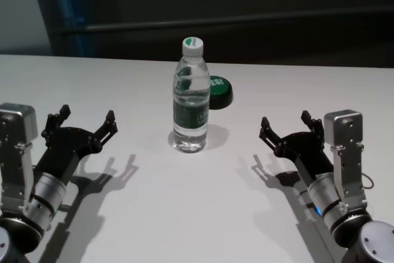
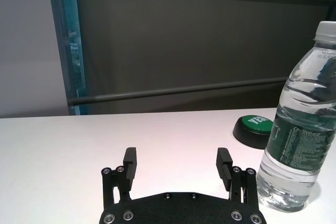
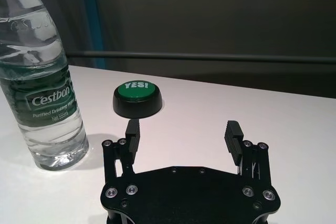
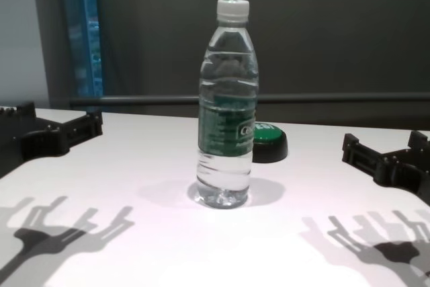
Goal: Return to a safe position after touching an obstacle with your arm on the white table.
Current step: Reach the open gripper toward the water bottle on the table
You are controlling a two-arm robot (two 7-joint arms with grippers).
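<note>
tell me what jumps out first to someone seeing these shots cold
A tall clear water bottle stands upright at the middle of the white table, with a low green button just behind it toward the robot's right. The left end effector and right end effector flank it, both open, clear of the bottle and holding nothing.

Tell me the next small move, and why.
Probably none beyond holding both arms back: the bottle stands upright on the white table, and the left pincer and right pincer are open, well clear on either side.
</note>
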